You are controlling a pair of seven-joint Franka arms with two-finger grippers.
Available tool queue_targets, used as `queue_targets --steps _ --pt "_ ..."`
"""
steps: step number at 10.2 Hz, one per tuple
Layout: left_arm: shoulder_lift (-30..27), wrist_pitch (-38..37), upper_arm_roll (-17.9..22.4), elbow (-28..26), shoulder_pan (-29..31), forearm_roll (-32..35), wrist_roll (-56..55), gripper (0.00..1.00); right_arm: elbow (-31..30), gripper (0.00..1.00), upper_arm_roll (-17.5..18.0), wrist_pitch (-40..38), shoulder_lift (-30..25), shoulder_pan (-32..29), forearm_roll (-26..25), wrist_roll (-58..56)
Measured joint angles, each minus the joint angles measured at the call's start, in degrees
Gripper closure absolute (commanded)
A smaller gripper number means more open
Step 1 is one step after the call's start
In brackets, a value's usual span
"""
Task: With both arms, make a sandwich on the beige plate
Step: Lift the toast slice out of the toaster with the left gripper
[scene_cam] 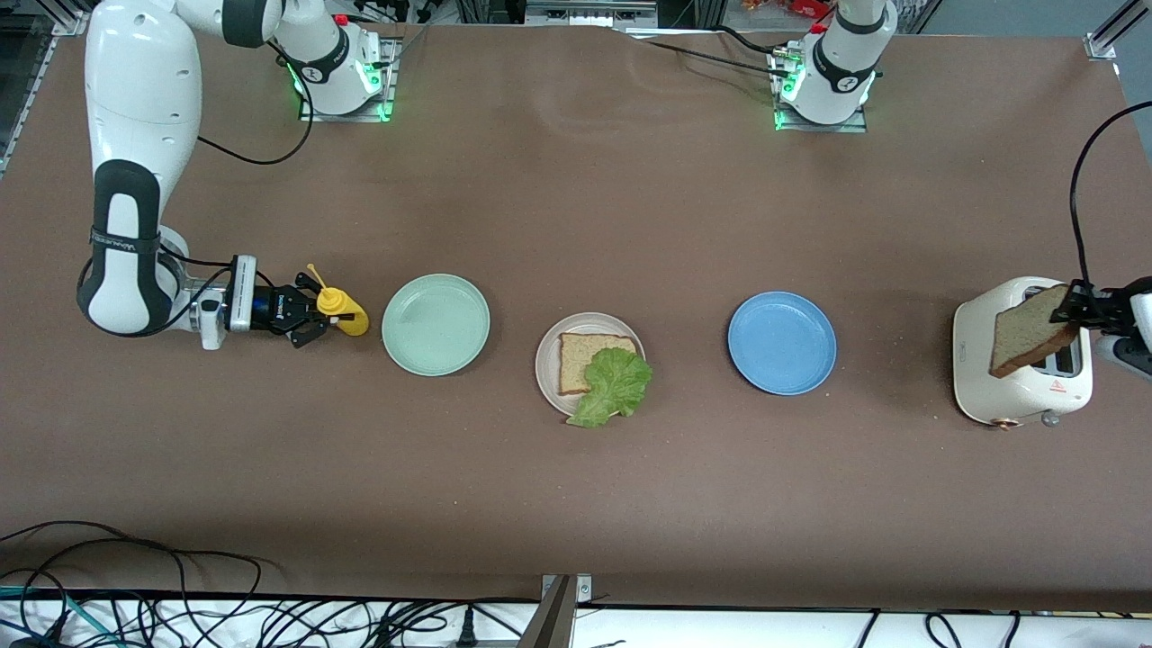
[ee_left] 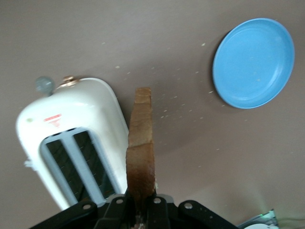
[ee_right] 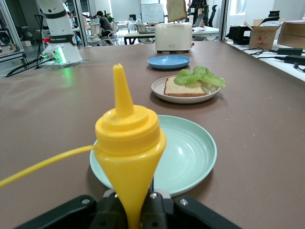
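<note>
Left wrist view showing toaster [ee_left: 71, 143] slots, both empty; front view hiding them. Left gripper [scene_cam: 1075, 304] clamping bread slice [scene_cam: 1030, 331] over toaster. Right gripper [scene_cam: 310, 317] pinching yellow bottle [scene_cam: 345, 310] just beside mint plate [scene_cam: 436, 324], low over desk [scene_cam: 576, 504]. Beige plate [scene_cam: 551, 360] sitting between mint and blue plate [scene_cam: 781, 342], carrying one slice [scene_cam: 580, 355], one lettuce [scene_cam: 614, 385]. Two slices, three plates.

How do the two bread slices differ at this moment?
The bread slice on the beige plate lies flat on the beige plate, partly under the lettuce leaf. The second bread slice hangs tilted in the left gripper over the toaster, nothing on it. Both are brown, square and dark-crusted.
</note>
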Motion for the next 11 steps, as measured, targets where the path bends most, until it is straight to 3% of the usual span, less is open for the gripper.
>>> queue_targets --steps 1,6,11 --pt "0.0 -1.1 0.0 0.0 -1.8 -1.8 -0.9 1.0 0.1 0.0 0.0 0.0 0.4 -0.1 0.4 -0.1" --pt "3.2 -3.7 -0.1 -0.2 -8.1 -16.2 -8.5 1.0 3.0 0.0 -0.1 0.0 0.4 -3.4 0.4 -0.4" --pt "8.2 -4.0 -0.3 -0.2 -13.6 -34.1 -23.4 1.0 12.4 0.0 -0.5 0.0 0.4 -9.6 -12.6 5.7"
